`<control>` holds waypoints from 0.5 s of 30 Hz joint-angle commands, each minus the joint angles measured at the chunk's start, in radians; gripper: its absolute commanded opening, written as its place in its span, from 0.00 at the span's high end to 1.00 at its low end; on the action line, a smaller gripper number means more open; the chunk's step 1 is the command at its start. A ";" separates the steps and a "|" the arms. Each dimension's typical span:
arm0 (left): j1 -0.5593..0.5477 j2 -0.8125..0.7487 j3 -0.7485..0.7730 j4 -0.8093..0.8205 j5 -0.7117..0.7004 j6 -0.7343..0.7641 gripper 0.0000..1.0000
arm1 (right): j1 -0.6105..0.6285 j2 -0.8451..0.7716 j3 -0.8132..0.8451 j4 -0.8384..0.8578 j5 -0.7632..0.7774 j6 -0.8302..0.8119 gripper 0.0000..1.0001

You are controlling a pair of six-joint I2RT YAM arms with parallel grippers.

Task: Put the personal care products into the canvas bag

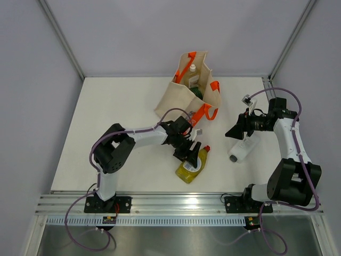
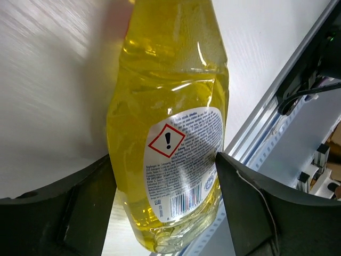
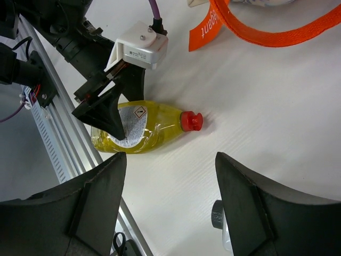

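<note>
Left claw (image 1: pixel 190 153) straddles the yellow bottle (image 1: pixel 189 172), which lies on the tabletop (image 1: pixel 117 106) near the canvas bag (image 1: pixel 178 96); whether it grips, I cannot tell. Right claw (image 3: pixel 170 158) hangs open and empty, right of the bag.

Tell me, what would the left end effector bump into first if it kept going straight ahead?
The yellow bottle lying on the table. The left end effector straddles it, probably very close, though whether they touch is unclear.
</note>
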 commanded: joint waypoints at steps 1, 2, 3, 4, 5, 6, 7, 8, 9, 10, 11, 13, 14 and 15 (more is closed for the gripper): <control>-0.061 0.059 0.081 -0.165 -0.138 0.099 0.46 | -0.001 0.000 0.003 -0.021 -0.015 -0.042 0.25; -0.081 0.071 0.108 -0.255 -0.271 0.118 0.38 | -0.001 0.003 0.005 -0.023 -0.015 -0.042 0.25; -0.122 0.086 0.136 -0.300 -0.339 0.137 0.34 | -0.001 0.004 0.005 -0.020 -0.010 -0.042 0.25; -0.143 0.127 0.185 -0.337 -0.397 0.147 0.30 | -0.001 0.006 0.005 -0.020 -0.010 -0.042 0.25; -0.153 0.149 0.201 -0.386 -0.483 0.140 0.29 | -0.001 0.004 0.005 -0.018 -0.009 -0.042 0.25; -0.167 0.169 0.211 -0.402 -0.513 0.125 0.29 | -0.001 0.004 0.003 -0.015 -0.009 -0.038 0.25; -0.172 0.203 0.225 -0.409 -0.531 0.079 0.28 | -0.001 0.004 0.002 -0.011 -0.009 -0.036 0.25; -0.175 0.218 0.233 -0.428 -0.557 0.062 0.27 | -0.001 0.004 0.000 -0.006 -0.009 -0.030 0.25; -0.184 0.233 0.241 -0.437 -0.568 0.045 0.27 | -0.001 0.001 0.000 -0.002 -0.010 -0.025 0.25; -0.189 0.263 0.251 -0.446 -0.584 0.008 0.24 | -0.001 0.001 -0.004 0.005 -0.010 -0.019 0.25; -0.190 0.273 0.265 -0.463 -0.602 -0.004 0.25 | -0.001 -0.002 -0.007 0.009 -0.010 -0.010 0.25; -0.190 0.290 0.268 -0.471 -0.610 -0.050 0.47 | -0.001 -0.006 -0.012 0.021 -0.009 -0.004 0.25; -0.190 0.295 0.265 -0.475 -0.657 -0.061 0.88 | -0.001 -0.009 -0.015 0.026 -0.009 0.004 0.25; -0.190 0.293 0.261 -0.480 -0.674 -0.070 1.00 | -0.001 -0.011 -0.015 0.029 -0.007 0.005 0.25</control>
